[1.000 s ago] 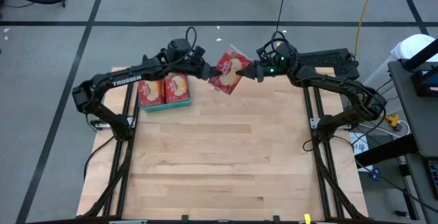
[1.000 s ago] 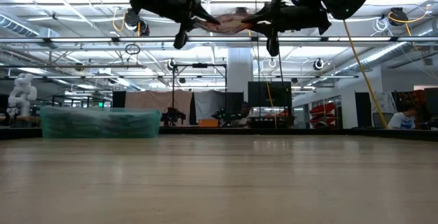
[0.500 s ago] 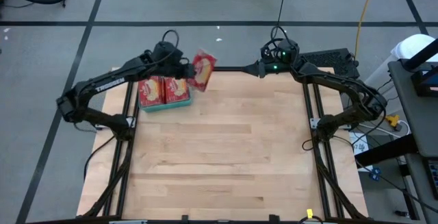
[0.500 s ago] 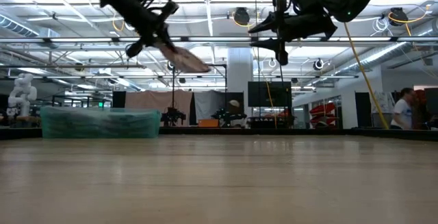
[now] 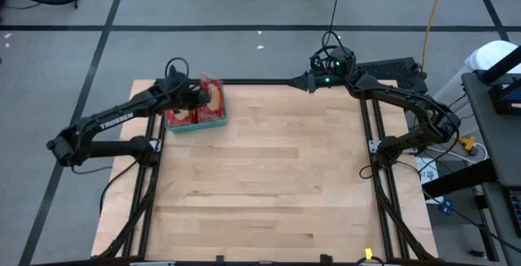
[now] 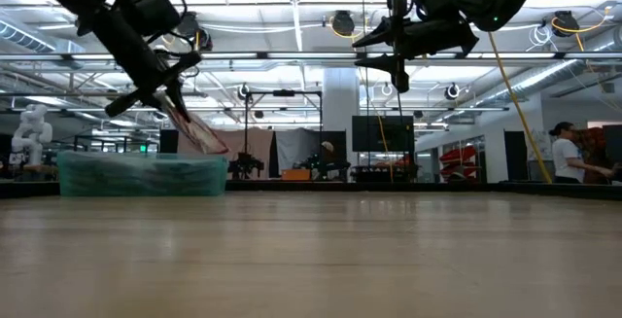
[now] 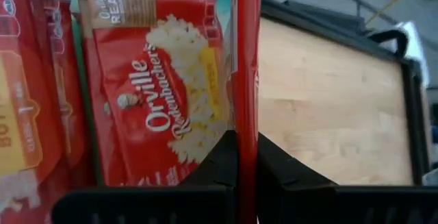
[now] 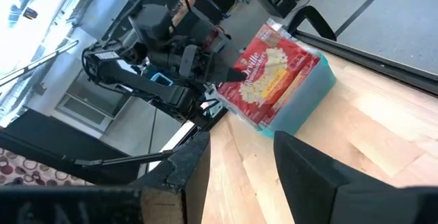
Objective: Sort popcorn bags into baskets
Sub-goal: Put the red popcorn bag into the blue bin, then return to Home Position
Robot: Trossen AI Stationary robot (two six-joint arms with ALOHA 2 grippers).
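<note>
While packets (image 5: 186,116) fill the basket (image 5: 220,122), perhaps two deep.

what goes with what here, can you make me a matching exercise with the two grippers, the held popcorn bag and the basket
Things:
1. left gripper
2. right gripper
3. held popcorn bag
4. basket

States or places:
A. open and holding nothing, raised at the table's far edge
B. teal, at the table's far left corner, with packets lying in it
C. shut on a packet, over the basket
D. gripped edge-on, tilted down toward the basket

Pairs: 1-C, 2-A, 3-D, 4-B
</note>
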